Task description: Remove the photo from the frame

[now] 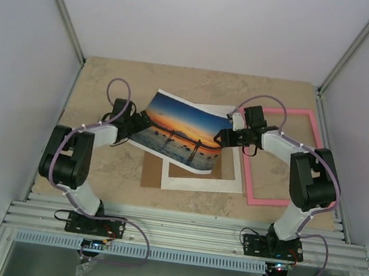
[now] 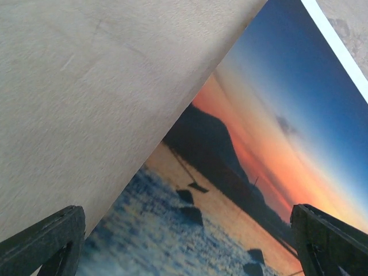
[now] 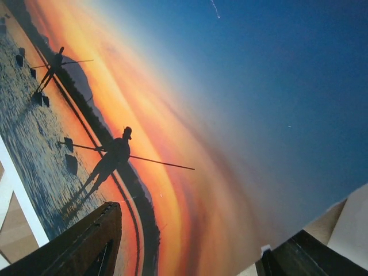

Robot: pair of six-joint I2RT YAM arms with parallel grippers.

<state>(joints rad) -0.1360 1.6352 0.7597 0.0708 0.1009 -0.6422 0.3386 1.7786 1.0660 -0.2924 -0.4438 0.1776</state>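
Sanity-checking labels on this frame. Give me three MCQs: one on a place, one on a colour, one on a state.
1. Where is the frame?
A) propped against the back wall
B) flat on the table, right of the mat
C) at the table's left edge

2. What colour is the mat?
A) white
B) black
C) pink

3. How do the left claw fingers stand?
A) pressed together
B) spread apart
C) out of view

Answers:
1 B: the top view shows it lying empty beside the mat, while the photo sits over the mat.
2 A: a white border shows below the photo.
3 B: the left wrist view has one finger at each bottom corner.
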